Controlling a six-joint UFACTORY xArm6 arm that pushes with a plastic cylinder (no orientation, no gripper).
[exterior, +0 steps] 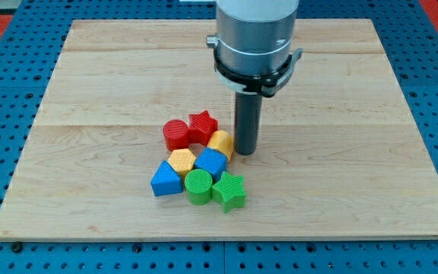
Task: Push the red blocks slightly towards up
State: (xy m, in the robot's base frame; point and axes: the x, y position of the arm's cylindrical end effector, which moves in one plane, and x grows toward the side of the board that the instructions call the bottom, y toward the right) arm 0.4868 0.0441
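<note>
Eight blocks clustered on the wooden board (356, 114): two red, two yellow, two blue, two green. Red cylinder (176, 134) touches red star (203, 125). No pincer; my tip (246, 151) sits just right of the yellow block (220, 142).

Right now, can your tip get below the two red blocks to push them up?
Probably not directly. My tip sits right of the yellow block; the red star and red cylinder have the yellow hexagon and blue block packed beneath them. I'd have to detour.

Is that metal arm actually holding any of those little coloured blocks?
No, nothing is held. My tip is a plain rod end on the board, just right of the yellow block and beside the red star.
</note>
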